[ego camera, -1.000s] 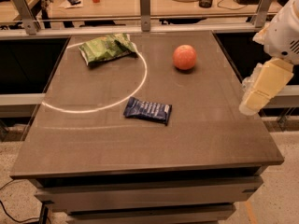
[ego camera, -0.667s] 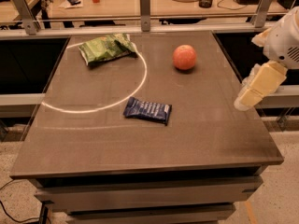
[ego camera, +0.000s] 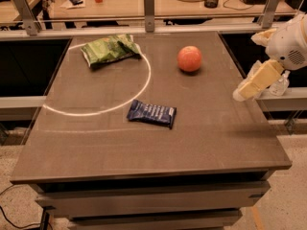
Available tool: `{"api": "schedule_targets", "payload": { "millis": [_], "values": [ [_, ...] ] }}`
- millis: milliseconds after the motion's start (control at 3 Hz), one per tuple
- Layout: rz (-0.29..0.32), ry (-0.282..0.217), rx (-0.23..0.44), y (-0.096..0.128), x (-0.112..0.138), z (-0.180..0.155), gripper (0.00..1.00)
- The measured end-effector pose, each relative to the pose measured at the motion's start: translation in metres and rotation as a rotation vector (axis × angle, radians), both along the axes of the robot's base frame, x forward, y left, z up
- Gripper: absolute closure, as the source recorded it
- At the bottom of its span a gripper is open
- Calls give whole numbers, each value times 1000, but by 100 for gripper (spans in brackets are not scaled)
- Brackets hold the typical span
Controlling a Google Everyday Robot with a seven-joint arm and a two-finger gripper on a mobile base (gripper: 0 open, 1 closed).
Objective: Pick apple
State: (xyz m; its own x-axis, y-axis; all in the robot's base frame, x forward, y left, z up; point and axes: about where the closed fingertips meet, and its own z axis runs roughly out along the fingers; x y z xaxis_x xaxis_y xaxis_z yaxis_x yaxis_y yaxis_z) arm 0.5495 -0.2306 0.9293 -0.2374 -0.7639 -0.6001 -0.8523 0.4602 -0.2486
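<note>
table (ego camera: 144, 147): matt, smooth | apple (ego camera: 190, 58): smooth skin | green bag (ego camera: 108, 49), blue wrapper (ego camera: 151, 113): glossy plastic | jaws at right: matt plastic

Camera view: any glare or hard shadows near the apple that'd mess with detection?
Camera view: warm, even light, no glare on the table. Camera view: the apple shows a pale patch on top and a small dark shadow at its base. Camera view: the gripper hangs at the table's right edge, apart from the apple, throwing no shadow on it.

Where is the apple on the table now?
The apple lies far right on the table, outside the white arc; the gripper hovers at the right edge, apart from it.
</note>
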Motion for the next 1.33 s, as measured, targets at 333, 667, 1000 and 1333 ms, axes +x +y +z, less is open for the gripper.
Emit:
{"api": "schedule_targets", "payload": {
  "millis": [333,667,1000,1333],
  "values": [
    [-71,-32,34,-17,41,-14,0],
    [-71,-31,34,-17,41,-14,0],
    [-90,-22,53,-14,47,-17,0],
    [-124,-6,105,-5,68,-21,0]
  ]
}}
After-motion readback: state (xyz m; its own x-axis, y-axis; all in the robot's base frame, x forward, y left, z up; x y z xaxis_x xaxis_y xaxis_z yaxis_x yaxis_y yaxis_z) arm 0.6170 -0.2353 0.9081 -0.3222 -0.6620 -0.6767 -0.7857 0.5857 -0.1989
